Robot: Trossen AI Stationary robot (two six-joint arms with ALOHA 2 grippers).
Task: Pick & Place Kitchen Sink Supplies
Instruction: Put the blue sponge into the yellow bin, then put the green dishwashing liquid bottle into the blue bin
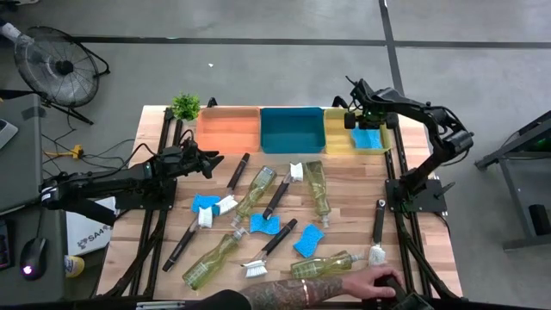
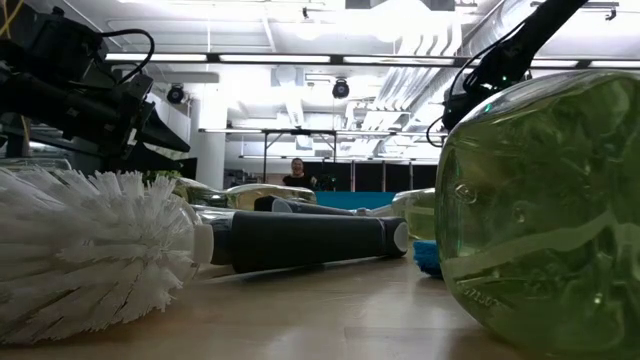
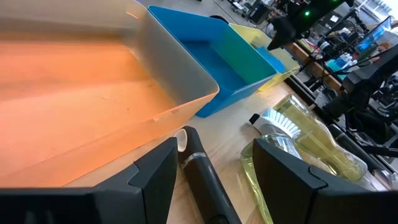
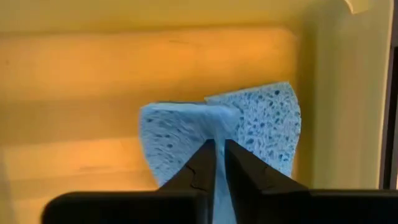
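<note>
Right wrist view: right hand (image 4: 217, 163) pinches blue sponge (image 4: 261, 124) directly over yellow bin (image 4: 93, 81) at tabletop's far right corner, ready to drop.

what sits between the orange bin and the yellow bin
The blue bin stands between the orange bin and the yellow bin, side by side in a row. The high view shows this best.
</note>
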